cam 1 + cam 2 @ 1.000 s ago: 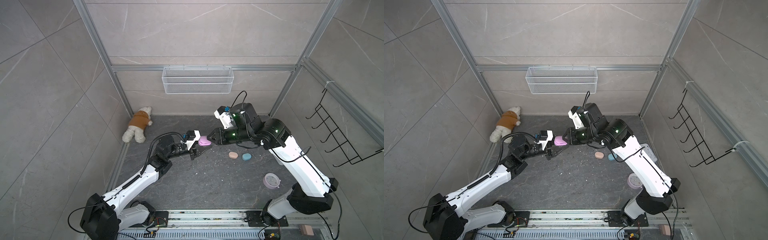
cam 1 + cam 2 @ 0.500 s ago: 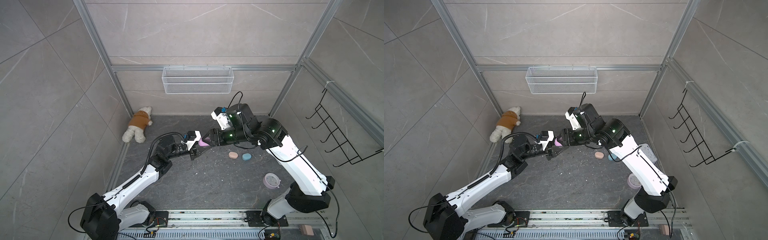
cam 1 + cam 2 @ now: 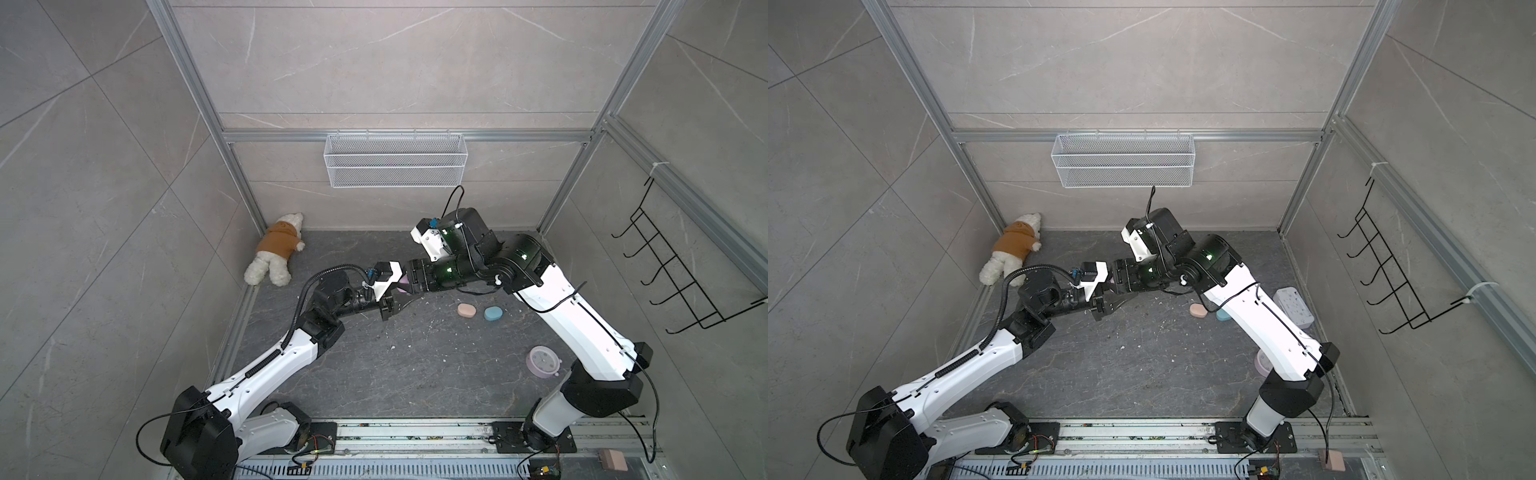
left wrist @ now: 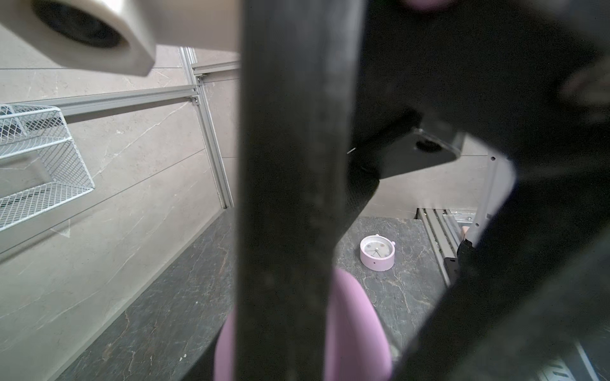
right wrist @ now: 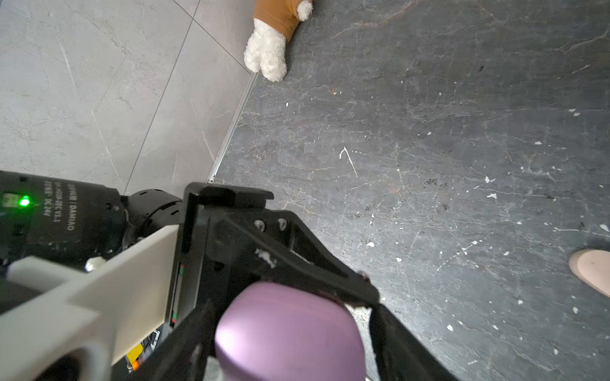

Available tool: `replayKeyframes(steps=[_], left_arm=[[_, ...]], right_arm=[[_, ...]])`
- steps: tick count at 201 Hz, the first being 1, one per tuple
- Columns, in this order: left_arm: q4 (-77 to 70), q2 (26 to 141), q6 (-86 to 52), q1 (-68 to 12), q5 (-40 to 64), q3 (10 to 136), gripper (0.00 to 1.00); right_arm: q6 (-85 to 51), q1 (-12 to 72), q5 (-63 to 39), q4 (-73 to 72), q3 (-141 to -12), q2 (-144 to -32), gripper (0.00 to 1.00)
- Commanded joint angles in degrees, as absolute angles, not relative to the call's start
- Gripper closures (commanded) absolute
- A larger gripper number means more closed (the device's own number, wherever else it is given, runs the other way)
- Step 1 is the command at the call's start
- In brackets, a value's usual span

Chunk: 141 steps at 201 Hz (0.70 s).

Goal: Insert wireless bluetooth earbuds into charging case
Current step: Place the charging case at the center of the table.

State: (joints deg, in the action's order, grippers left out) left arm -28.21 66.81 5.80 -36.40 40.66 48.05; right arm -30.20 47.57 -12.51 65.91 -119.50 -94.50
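Left jaws are clamped on the lilac case [image 5: 287, 330] and hold it in the air above the table [image 3: 415, 374]. Right jaws stand apart on either side of the same case, with one finger [image 5: 399, 343] clear of its shell. Peach case [image 3: 466, 310] and blue case [image 3: 493, 313] lie just beside each other on the table, well apart from the lilac one.

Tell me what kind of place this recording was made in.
Probably a robot test cell dressed like a bathroom corner, not a real room: stone-look tiled walls held in a bare aluminium frame, a wire basket on the back wall, and two robot arms mounted on a floor rail.
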Motion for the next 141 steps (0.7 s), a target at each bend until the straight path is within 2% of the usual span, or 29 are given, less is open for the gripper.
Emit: replayKeyframes(steps=[1, 33, 45, 60, 71, 73, 77, 90, 99, 141], left_arm=[[-28.1, 66.1, 7.1, -36.7, 41.8, 49.3, 0.87], [-27.7, 66.4, 7.3, -36.7, 41.7, 49.2, 0.86], [-26.9, 66.5, 7.1, -36.7, 41.6, 49.2, 0.82], [-24.7, 66.1, 6.2, -36.7, 40.3, 48.9, 0.56], [-23.3, 64.9, 5.2, -36.7, 38.8, 47.4, 0.41], [-23.1, 64.6, 5.0, -36.7, 38.3, 47.0, 0.37], [-22.8, 63.9, 4.3, -36.7, 37.1, 46.1, 0.2], [-21.9, 61.3, 1.8, -36.7, 33.2, 42.5, 0.03], [-20.6, 59.4, 0.2, -36.7, 30.4, 40.2, 0.0], [-7.4, 51.6, -6.6, -36.7, 14.3, 33.6, 0.0]], right_arm=[[-29.9, 47.8, -13.4, 64.9, -118.4, -94.1, 0.31], [-30.1, 47.8, -13.5, 64.0, -116.0, -93.0, 0.45], [-30.4, 47.9, -12.7, 63.1, -114.1, -92.1, 0.5], [-30.7, 47.6, -10.7, 61.5, -109.9, -90.2, 0.53], [-31.0, 47.0, -9.3, 59.8, -105.7, -88.6, 0.53], [-31.1, 46.9, -9.0, 59.5, -104.6, -88.3, 0.54], [-31.1, 46.7, -8.2, 58.8, -102.6, -87.5, 0.54], [-31.8, 45.8, -6.1, 55.3, -94.9, -85.3, 0.54], [-32.5, 45.2, -4.4, 52.4, -89.1, -83.8, 0.54], [-36.2, 43.6, 2.1, 35.1, -65.3, -81.0, 0.54]])
